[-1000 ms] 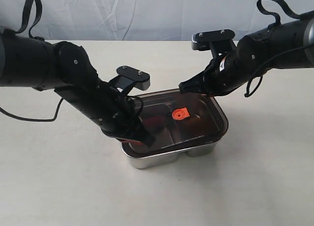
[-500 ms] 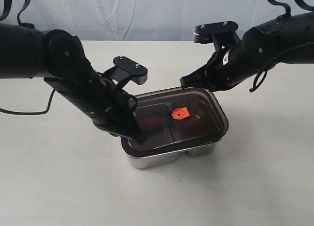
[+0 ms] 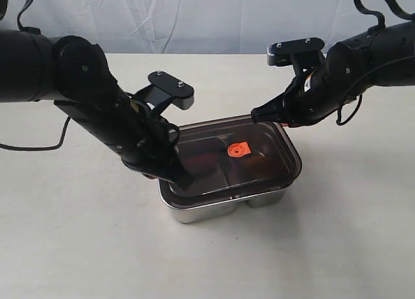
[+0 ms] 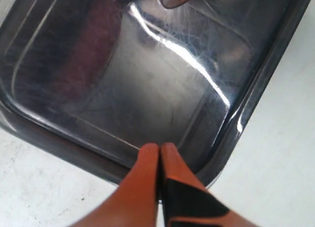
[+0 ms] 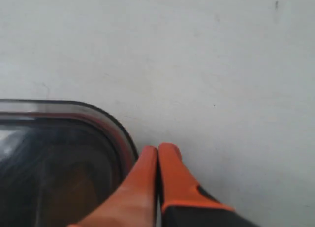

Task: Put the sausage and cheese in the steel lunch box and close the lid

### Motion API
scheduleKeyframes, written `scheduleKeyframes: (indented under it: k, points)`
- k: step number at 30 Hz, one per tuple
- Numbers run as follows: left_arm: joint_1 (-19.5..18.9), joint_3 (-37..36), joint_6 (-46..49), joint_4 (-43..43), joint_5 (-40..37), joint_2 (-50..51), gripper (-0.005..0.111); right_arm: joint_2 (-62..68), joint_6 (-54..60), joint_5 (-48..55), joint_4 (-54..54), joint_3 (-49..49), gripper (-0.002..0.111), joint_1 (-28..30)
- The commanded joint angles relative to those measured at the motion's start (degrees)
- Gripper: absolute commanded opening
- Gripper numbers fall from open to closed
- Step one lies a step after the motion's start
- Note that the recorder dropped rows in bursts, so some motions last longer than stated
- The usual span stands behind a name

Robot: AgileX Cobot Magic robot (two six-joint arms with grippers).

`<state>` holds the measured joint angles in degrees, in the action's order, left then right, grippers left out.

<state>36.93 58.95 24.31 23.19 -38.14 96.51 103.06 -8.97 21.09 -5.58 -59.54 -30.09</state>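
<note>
The steel lunch box (image 3: 201, 213) stands mid-table with the dark tinted lid (image 3: 214, 166) lying on it, orange valve (image 3: 238, 150) facing up. Under the lid, a dim reddish shape that may be the sausage (image 4: 96, 49) shows through. A dull orange patch, possibly the cheese (image 5: 74, 187), shows near the far right corner. My left gripper (image 3: 189, 182) is shut and empty, its tips (image 4: 160, 147) on the lid's near-left edge (image 4: 162, 74). My right gripper (image 3: 256, 115) is shut and empty, its tips (image 5: 158, 149) beside the lid's far corner (image 5: 125, 138).
The box sits on a plain pale tabletop (image 3: 337, 234) with a white cloth backdrop (image 3: 194, 20) behind. Both black arms lean in over the box from left and right, with cables trailing from them.
My right gripper has slid to the right along the lid's far edge to its corner. The left arm has shifted slightly, its tips staying at the lid's near-left edge. The lid lies unchanged.
</note>
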Motion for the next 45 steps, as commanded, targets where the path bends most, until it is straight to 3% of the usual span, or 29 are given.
scheduleKeyframes:
  k: [1, 10, 33, 40, 45]
  points:
    - [0.2, 0.2, -0.3, -2.3, 0.6, -4.0, 0.000, 1.5, 0.0, -0.2, -0.9, -0.2, 0.000, 0.4]
    - [-3.9, 0.2, -1.8, -3.3, 0.8, -12.2, 0.000, 1.5, 0.0, 1.9, 0.1, -0.2, 0.000, 0.3]
    - [-3.9, 0.2, -1.8, -3.6, 0.6, -12.2, 0.000, 1.5, 0.0, 3.3, -1.6, -0.2, 0.000, -3.0]
    - [-3.8, -0.9, -2.9, -2.2, 0.8, -10.9, 0.000, -1.3, -18.5, 3.2, -19.8, -0.2, 0.000, -3.0]
    - [-3.8, -1.4, -2.5, -0.8, 0.8, -7.6, 0.000, -2.7, -20.0, 2.4, -17.6, -0.2, 0.000, -3.0]
